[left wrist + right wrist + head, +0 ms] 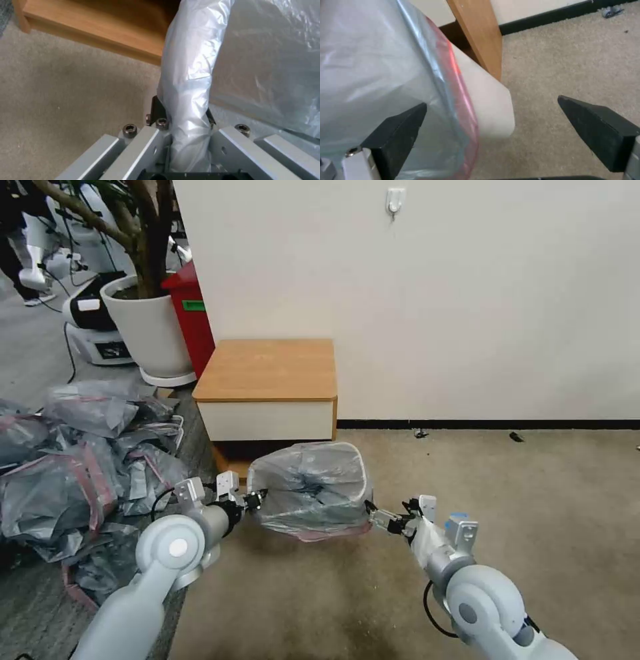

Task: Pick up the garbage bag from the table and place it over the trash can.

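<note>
Beige carpet fronts the desk; the filmy, slippery garbage bag already drapes the trash can. Left claw pinches its left edge; right claw gapes wide beside the pink rim, the best hold.

The left gripper is clamped on a bunched fold of the garbage bag, which rises as a crumpled grey column from between the grey metal finger blocks. Beside that fold, the rest of the thin translucent plastic spreads out as a wide wrinkled sheet. Beige carpet lies below the gripper. Beyond the bag runs the light-brown wooden edge of the table, standing on the carpet.
</note>
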